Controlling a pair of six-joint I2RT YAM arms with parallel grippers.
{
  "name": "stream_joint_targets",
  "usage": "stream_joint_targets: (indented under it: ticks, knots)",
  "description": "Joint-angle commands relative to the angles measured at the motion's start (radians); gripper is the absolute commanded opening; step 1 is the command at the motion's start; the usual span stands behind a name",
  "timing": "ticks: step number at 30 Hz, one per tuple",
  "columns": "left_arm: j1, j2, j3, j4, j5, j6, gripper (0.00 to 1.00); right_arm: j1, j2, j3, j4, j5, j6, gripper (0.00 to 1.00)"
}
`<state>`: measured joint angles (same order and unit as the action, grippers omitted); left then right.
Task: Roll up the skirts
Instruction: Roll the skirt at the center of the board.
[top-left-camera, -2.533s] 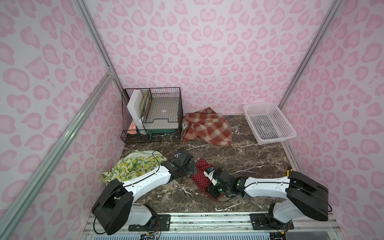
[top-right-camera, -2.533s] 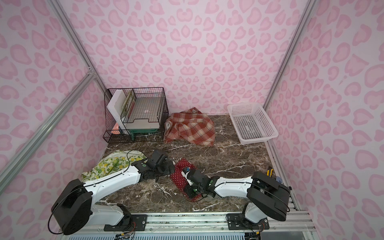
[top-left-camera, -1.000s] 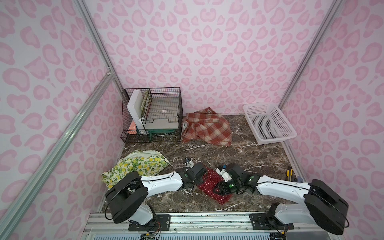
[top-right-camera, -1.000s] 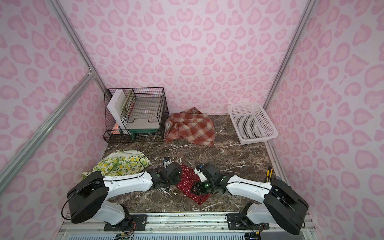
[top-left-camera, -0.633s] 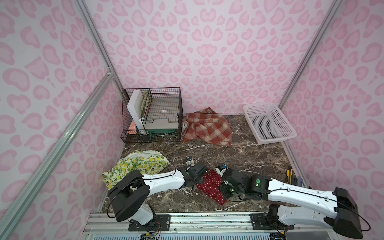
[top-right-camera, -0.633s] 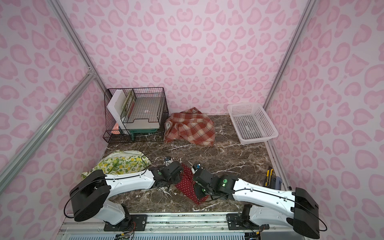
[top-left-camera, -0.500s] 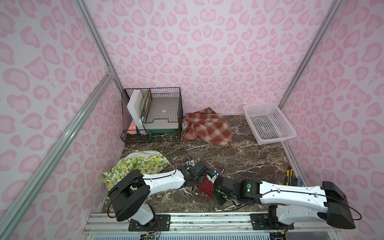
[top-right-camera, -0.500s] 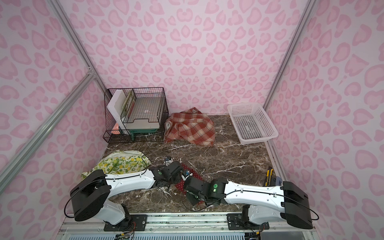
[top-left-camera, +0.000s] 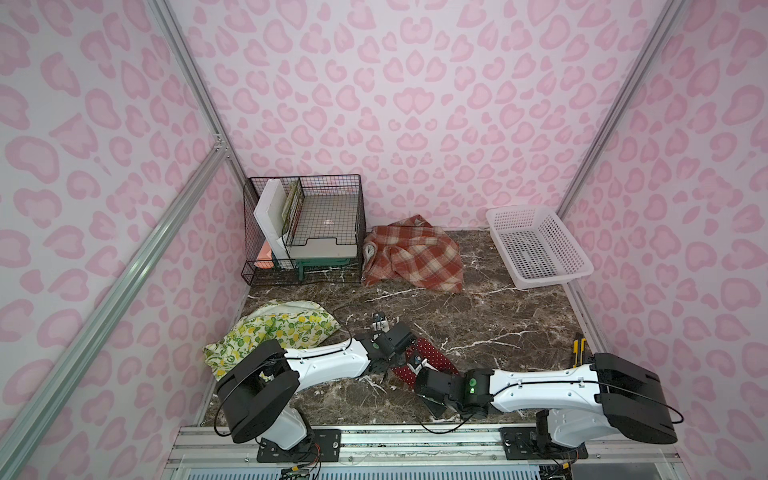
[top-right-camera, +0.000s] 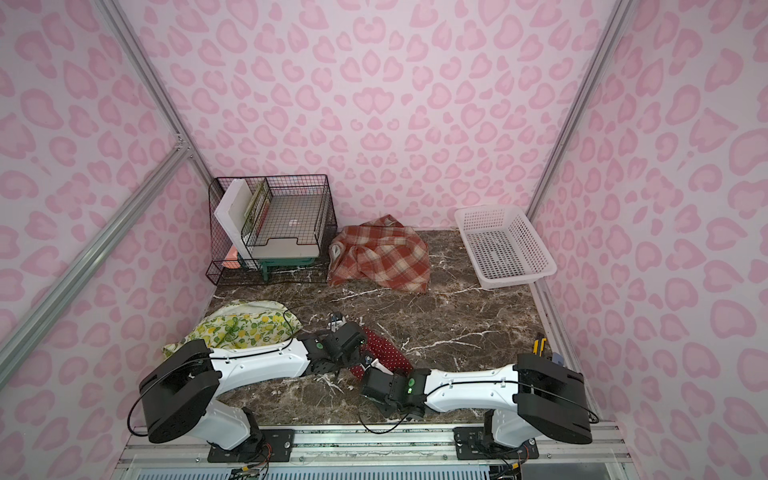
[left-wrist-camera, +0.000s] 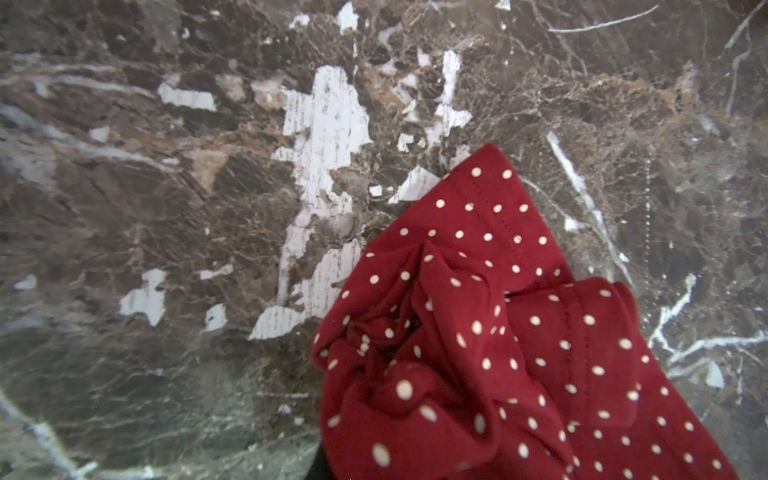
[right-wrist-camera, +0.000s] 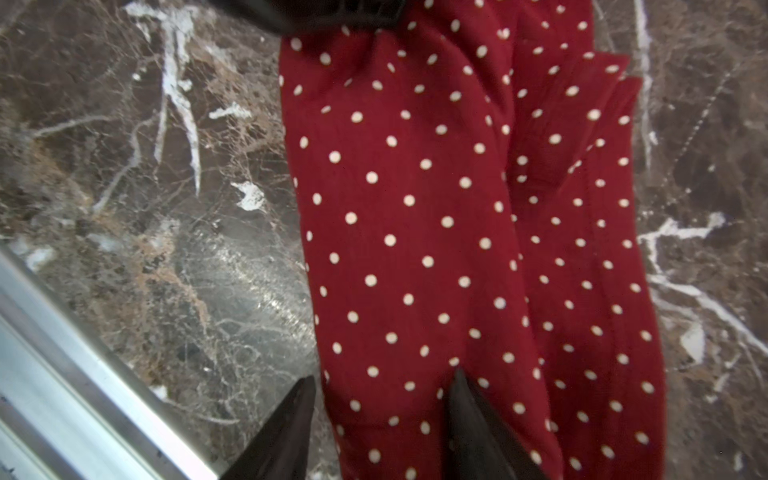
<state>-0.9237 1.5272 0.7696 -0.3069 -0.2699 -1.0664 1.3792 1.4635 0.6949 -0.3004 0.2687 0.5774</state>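
Observation:
The red polka-dot skirt (top-left-camera: 434, 358) (top-right-camera: 388, 352) lies as a narrow folded strip near the table's front. My left gripper (top-left-camera: 398, 360) is shut on its left end; in the left wrist view the red skirt (left-wrist-camera: 498, 332) bunches up over the jaws and hides them. My right gripper (right-wrist-camera: 382, 399) (top-left-camera: 417, 368) is open at the strip's front end, one finger on the cloth (right-wrist-camera: 415, 208) and the other on the marble beside it. The plaid skirt (top-left-camera: 411, 257) lies crumpled at the back. The lemon skirt (top-left-camera: 278, 328) lies crumpled at the left.
A white perforated basket (top-left-camera: 577, 266) stands at the back right and a black wire rack (top-left-camera: 361, 208) with trays at the back left. A yellow utility knife (top-left-camera: 579, 349) lies by the right edge. The metal front rail (right-wrist-camera: 62, 374) runs close to my right gripper.
My right arm shifted a little toward the front edge, shutting and then opening its jaws. The red skirt went from a wider patch to a narrow strip. The left gripper kept its hold.

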Motion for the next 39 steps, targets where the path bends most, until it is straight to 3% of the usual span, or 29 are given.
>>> stream_joint_targets:
  ticks: [1,3,7,8,9,10,12,14,15,16,23,27,33,39]
  knots:
    - [0.012,0.006,-0.006,-0.064,0.011,0.021,0.00,0.021,0.064,-0.016,-0.036,-0.086,0.035,0.56]
    - [0.018,0.006,-0.004,-0.060,0.021,0.023,0.00,0.027,0.105,-0.006,-0.067,-0.073,0.052,0.45]
    - [0.041,-0.015,-0.004,-0.071,0.027,0.023,0.03,0.011,0.132,-0.025,-0.083,-0.098,0.079,0.13]
    - [0.047,-0.027,-0.006,-0.077,0.025,0.026,0.10,0.004,0.127,-0.034,-0.074,-0.119,0.081,0.07]
    - [0.057,-0.041,-0.008,-0.082,0.021,0.033,0.23,-0.006,0.116,-0.041,-0.060,-0.148,0.080,0.02]
    - [0.068,-0.059,-0.008,-0.098,0.014,0.033,0.38,-0.026,0.099,-0.047,-0.045,-0.192,0.090,0.00]
    - [0.086,-0.098,-0.011,-0.125,0.000,0.040,0.57,-0.086,0.049,-0.065,0.007,-0.303,0.092,0.00]
    - [0.099,-0.135,-0.007,-0.156,-0.014,0.050,0.69,-0.186,-0.014,-0.098,0.083,-0.453,0.104,0.00]
    - [0.101,-0.150,-0.005,-0.169,-0.024,0.054,0.82,-0.245,-0.038,-0.118,0.125,-0.533,0.116,0.00]
    - [0.100,-0.163,-0.004,-0.182,-0.033,0.055,0.84,-0.302,-0.053,-0.135,0.162,-0.608,0.121,0.00]
    - [0.100,-0.240,-0.019,-0.167,-0.005,0.048,0.86,-0.595,0.011,-0.169,0.291,-0.981,0.092,0.00]
    - [0.079,-0.242,-0.017,-0.131,0.017,0.044,0.86,-0.730,0.023,-0.187,0.319,-1.106,0.109,0.00]
    - [0.050,-0.205,0.009,-0.056,0.045,0.051,0.86,-0.900,0.052,-0.201,0.287,-1.133,0.089,0.02]
    - [0.040,-0.114,0.029,0.056,0.107,0.056,0.87,-0.966,0.149,-0.194,0.282,-1.130,0.038,0.08]
